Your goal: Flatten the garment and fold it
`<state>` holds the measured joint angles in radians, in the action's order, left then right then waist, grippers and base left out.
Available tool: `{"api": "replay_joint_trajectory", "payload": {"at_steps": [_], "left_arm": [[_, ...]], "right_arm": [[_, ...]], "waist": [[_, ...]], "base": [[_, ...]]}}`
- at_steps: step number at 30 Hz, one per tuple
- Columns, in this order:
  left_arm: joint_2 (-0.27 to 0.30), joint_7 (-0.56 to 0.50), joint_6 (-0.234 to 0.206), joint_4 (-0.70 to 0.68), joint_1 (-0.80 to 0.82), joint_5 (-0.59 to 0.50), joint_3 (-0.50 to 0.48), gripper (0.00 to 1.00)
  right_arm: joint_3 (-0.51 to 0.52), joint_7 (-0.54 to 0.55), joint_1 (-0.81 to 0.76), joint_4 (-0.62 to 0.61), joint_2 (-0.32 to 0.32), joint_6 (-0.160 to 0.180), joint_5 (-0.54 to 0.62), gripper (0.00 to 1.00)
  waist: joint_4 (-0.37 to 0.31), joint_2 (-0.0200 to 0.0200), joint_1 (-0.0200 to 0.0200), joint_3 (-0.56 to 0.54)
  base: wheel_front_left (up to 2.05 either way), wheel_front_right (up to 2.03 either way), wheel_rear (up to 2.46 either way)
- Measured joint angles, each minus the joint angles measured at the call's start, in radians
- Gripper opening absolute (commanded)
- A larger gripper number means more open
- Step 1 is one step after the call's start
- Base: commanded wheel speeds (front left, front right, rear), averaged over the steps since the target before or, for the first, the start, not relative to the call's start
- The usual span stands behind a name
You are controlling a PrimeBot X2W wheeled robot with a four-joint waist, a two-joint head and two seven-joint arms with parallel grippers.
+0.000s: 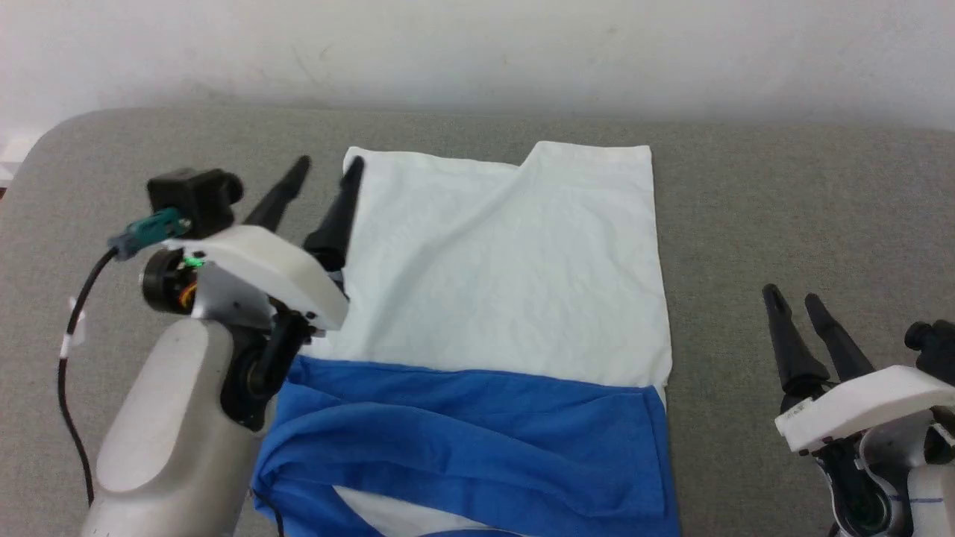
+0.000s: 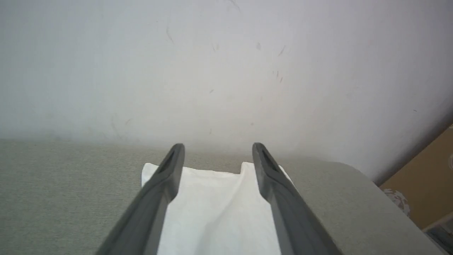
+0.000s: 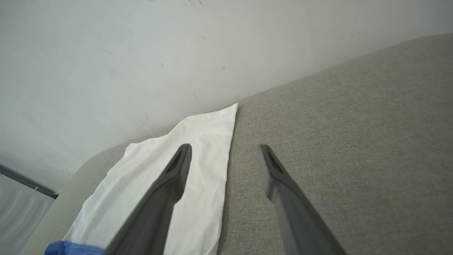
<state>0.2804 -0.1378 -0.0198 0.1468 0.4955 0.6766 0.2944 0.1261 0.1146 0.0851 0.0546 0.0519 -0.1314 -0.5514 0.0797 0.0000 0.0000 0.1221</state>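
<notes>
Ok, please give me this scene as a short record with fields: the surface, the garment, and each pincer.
surface: grey fabric
garment: lies spread out, white part toward the wall, blue part wrinkled nearest the robot
left pincer: open, empty, by the garment's far left corner
right pincer: open, empty, over bare surface to the right of the garment

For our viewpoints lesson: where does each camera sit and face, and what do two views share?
Head view: on the head, looking down at the soft white-and-blue T-shirt on the grey fabric surface; left gripper and right gripper, open.
Left wrist view: on that wrist, facing the pale wall over the T-shirt; own dark fingers.
Right wrist view: that wrist, facing the wall past the T-shirt's edge; own fingers.
Shared: T-shirt, surface, wall.
</notes>
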Motion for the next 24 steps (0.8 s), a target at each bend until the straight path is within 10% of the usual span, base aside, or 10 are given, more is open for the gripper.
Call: {"api": "replay_joint_trajectory", "payload": {"at_steps": [10,24], "left_arm": [[0.040,0.278,-0.035,0.038,-0.084,-0.086,-0.072,1.00],[0.012,0.342,-0.040,-0.069,-0.007,-0.115,-0.063,1.00]], "right_arm": [[0.000,0.145,0.132,0.020,0.001,0.000,0.097,1.00],[0.043,0.572,0.803,0.350,0.011,0.000,0.499,1.00]], "waist": [[0.005,0.0000,0.0000,0.052],[0.042,0.0000,0.0003,0.255]], "base": [[0.00,0.00,0.00],[0.00,0.00,0.00]]}}
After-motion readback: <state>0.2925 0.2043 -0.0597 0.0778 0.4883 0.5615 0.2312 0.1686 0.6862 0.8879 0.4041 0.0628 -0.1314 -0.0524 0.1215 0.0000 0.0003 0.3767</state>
